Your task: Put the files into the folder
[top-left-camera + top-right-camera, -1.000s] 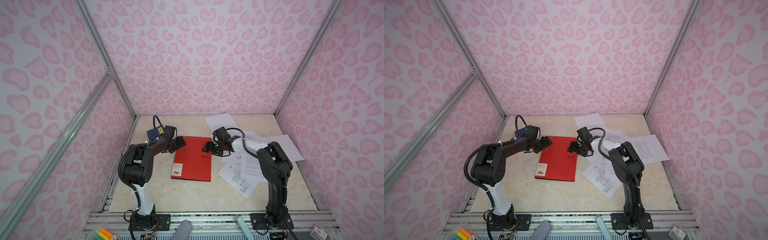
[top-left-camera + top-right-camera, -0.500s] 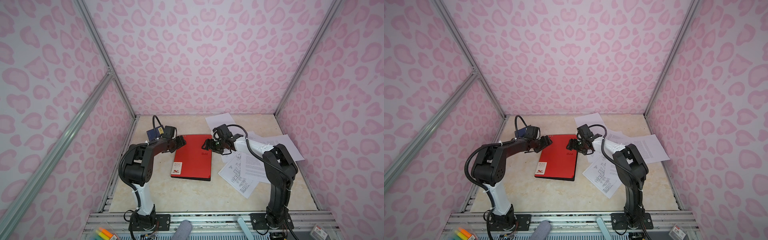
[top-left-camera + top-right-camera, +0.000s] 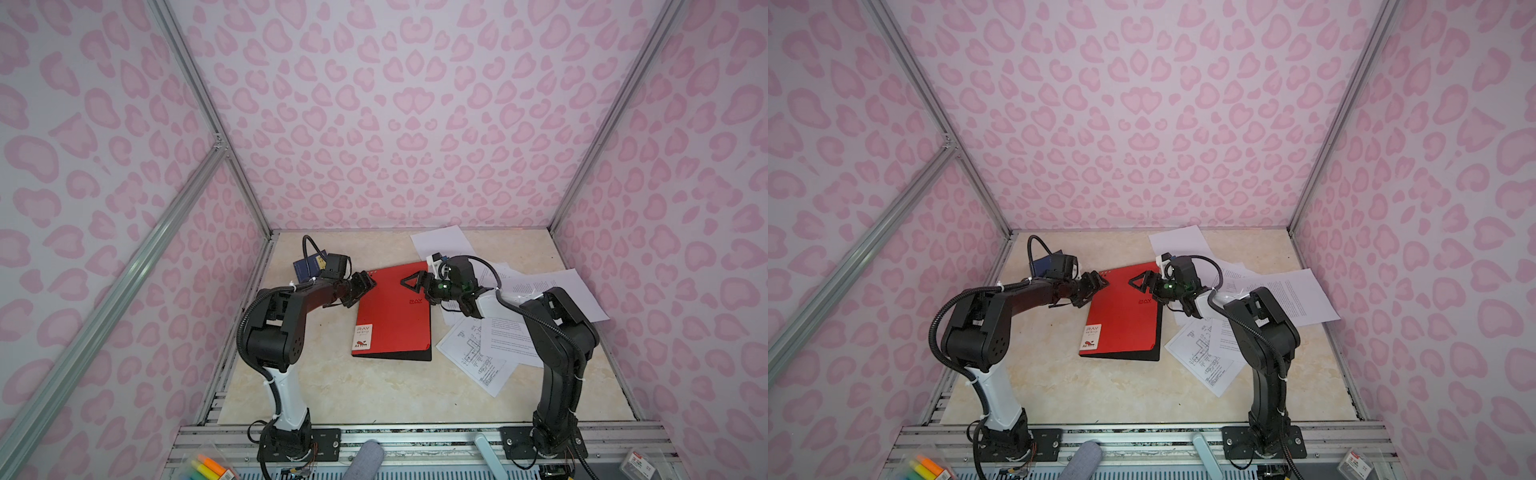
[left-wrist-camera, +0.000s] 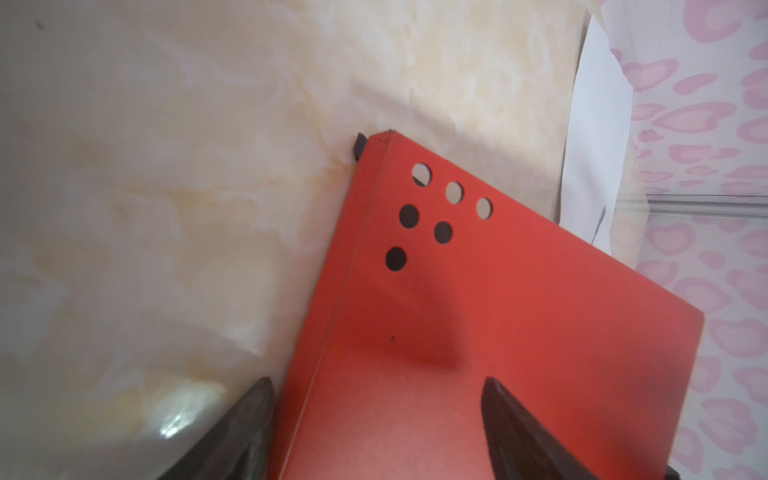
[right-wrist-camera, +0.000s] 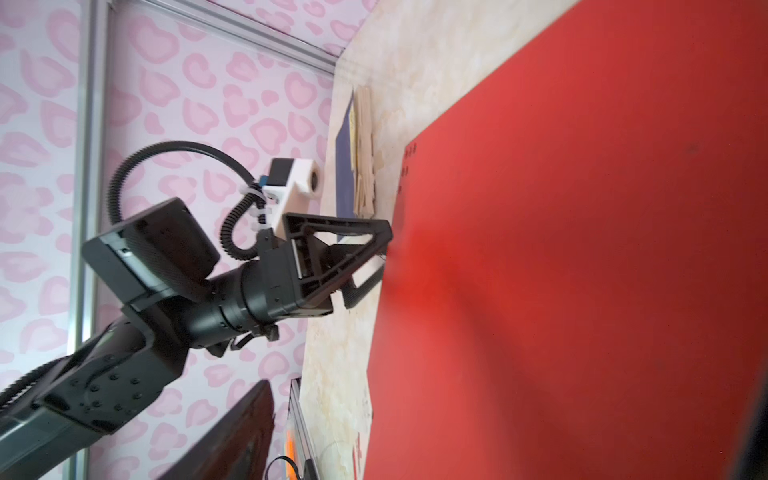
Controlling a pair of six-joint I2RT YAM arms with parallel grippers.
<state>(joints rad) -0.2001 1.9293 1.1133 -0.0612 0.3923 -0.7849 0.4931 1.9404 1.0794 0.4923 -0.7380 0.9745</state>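
Honestly, the files [image 3: 507, 336] look like the fiddly part here. They're thin loose sheets, light and floppy, overlapping each other flat on the table [image 3: 374, 395], so I'd guess they slide and curl rather than lift cleanly. Best bet is probably pinching a corner or edge that sticks out, or dragging a sheet across. Most of them sit behind the right gripper [image 3: 417, 289], out by its own arm, with one more sheet just beyond its wrist.

The folder [image 3: 390, 316] is lying closed, red side up, right underneath both tools. It looks stiff and smooth, basically a flat board, so grabbing it from above won't work. I'd go for the cover's free long edge, which seems to be the one on the right gripper's side, and flip it open.

Left gripper [image 3: 365, 284]: jaws spread wide, holding nothing. In its wrist view the fingers [image 4: 511, 415] straddle the folder's spine edge near the corner with the punched holes, one over the red cover and the other over bare table. Whether they touch it, I can't tell.

Right gripper: also spread wide and empty, poised over the cover's far end, with its tips pointing at the left gripper.
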